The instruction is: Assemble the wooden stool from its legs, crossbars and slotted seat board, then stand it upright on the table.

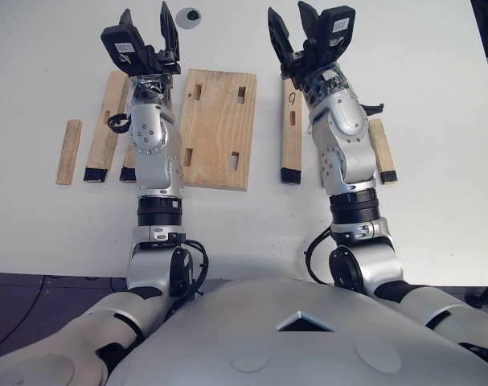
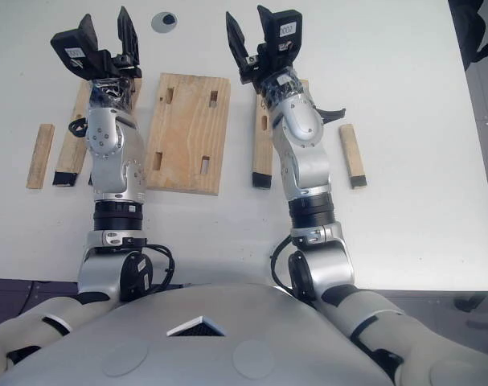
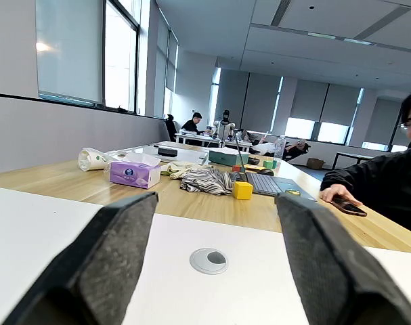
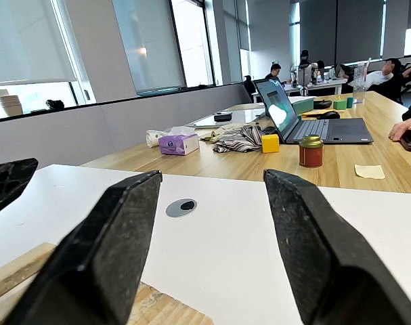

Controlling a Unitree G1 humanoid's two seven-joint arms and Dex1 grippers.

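Across the white bench [image 1: 436, 96] in front of us the stool lies in loose parts, none joined. At the middle we see the slotted seat board [image 1: 218, 127] lying flat, its four rectangular slots facing up. Just to its left, our left arm lies over one black-tipped leg [image 1: 129, 172], of which little more than the foot shows. A second leg [image 1: 105, 121], also black at the foot, lies beside it farther left. A short plain crossbar [image 1: 68, 151] lies at the far left, apart from it. To the right of the board a slotted leg [image 1: 290, 137] with a black foot lies close to the board's edge without touching it. A shorter piece [image 1: 382, 150], black at one end, lies on the far side of our right arm. All these parts run roughly parallel to the board's long side.

Our left gripper [image 1: 146, 18] is over the far end of the left-hand legs, its fingers [image 3: 107, 267] spread wide with nothing between them. Our right gripper [image 1: 289, 20] is over the far end of the slotted leg, its fingers [image 4: 110, 261] likewise apart and holding nothing. Past the seat board's far edge, between the two grippers, a round cable grommet [image 1: 190, 16] sits in the bench top.
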